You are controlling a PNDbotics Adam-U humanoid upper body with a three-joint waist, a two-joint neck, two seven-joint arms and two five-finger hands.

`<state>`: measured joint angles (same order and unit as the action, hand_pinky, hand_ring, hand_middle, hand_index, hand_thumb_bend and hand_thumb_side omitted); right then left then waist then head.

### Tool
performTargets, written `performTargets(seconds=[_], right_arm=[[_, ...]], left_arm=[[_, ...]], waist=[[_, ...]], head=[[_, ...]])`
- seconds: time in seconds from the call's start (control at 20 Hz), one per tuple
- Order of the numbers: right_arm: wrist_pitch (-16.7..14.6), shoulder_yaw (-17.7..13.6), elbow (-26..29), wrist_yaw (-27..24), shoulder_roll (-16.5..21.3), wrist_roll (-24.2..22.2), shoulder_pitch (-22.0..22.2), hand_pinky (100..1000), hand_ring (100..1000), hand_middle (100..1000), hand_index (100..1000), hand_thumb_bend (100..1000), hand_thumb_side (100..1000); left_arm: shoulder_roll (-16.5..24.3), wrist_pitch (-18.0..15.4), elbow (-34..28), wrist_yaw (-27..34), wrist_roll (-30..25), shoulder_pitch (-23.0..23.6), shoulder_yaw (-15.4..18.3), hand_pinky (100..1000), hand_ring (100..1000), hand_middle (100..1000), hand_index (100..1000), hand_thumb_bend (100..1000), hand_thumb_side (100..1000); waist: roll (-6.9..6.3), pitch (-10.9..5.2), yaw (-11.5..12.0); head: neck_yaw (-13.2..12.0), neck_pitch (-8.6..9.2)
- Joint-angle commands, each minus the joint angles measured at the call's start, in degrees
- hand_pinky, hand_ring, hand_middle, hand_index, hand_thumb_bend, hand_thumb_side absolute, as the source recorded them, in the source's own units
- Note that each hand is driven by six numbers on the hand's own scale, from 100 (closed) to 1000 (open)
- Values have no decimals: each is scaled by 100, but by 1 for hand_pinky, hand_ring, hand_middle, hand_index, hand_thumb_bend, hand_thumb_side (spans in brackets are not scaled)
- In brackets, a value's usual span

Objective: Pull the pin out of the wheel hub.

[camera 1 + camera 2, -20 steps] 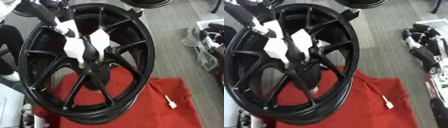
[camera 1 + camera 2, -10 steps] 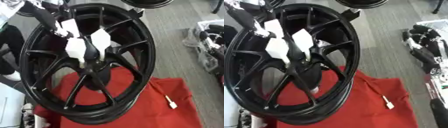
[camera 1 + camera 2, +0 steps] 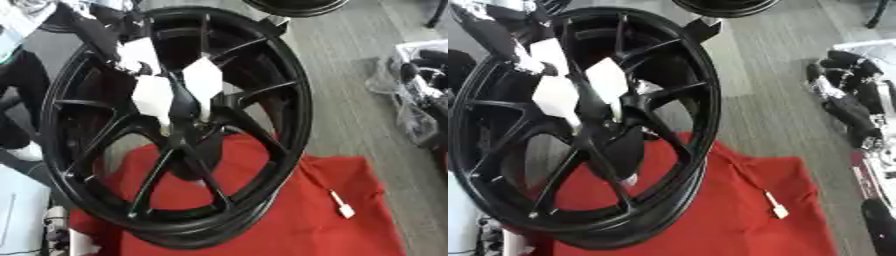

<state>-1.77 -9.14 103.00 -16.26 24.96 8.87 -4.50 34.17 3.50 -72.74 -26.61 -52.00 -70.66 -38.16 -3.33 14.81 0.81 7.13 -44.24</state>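
My left hand (image 3: pixel 154 95) comes in from the upper left, its black arm crossing the rim, and reaches into the face of the black wheel (image 3: pixel 284 100). 3 white-headed pins stand in the wheel hub (image 3: pixel 181 112), with 1 pin on each side of the dark centre and a 3rd pin higher up toward the rim, where my black fingers are. I can make out the pins as separate pieces; their white heads are in plain view, the upper left one at my fingers.

The wheel stands on its edge, tilted so that its top leans away to the upper right. Its lower rim rests on a red cloth (image 3: pixel 297 230) spread over the grey floor (image 3: pixel 350 120). In the right eye view a small pale spot shows just under the hub, behind the spokes, and I cannot say what it is.

My right hand (image 3: pixel 846 97) lies at the right edge of the right eye view, black with silver parts, well apart from the wheel and touching none of the task's things. Whether it is released or clenched I cannot tell.

On the cloth to the right of the wheel lies a loose white pin with a short shaft, apart from the rim. A 2nd dark wheel (image 3: pixel 293 5) shows at the top edge.
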Motion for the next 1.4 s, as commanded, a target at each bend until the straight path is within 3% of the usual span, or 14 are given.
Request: performTargets(seconds=[0.05,0.45,0.75,1.4], right_arm=[[4,-41,46,36,102,22,-32,889,671,641,734,352,224],[9,-42,38,26,106,31,-29,890,670,639,734,351,224],[11,-42,27,39,111,39,-35,890,669,639,734,351,225],[20,-40,17,35,137,46,-37,891,669,639,734,349,227]], left_arm=[[105,-66,-6,-91,3,-114,11,855,778,598,583,361,432],[100,-117,0,-6,3,-96,-43,853,766,585,525,214,244],[139,-46,-141,131,3,-120,-91,849,750,571,471,183,100],[297,177,-443,114,3,-163,70,831,693,528,350,272,100]], waist=[[20,-136,-1],[26,-147,-3],[23,-153,6],[15,-170,31]], head=[[-18,12],[-49,12],[-62,12],[-76,12]])
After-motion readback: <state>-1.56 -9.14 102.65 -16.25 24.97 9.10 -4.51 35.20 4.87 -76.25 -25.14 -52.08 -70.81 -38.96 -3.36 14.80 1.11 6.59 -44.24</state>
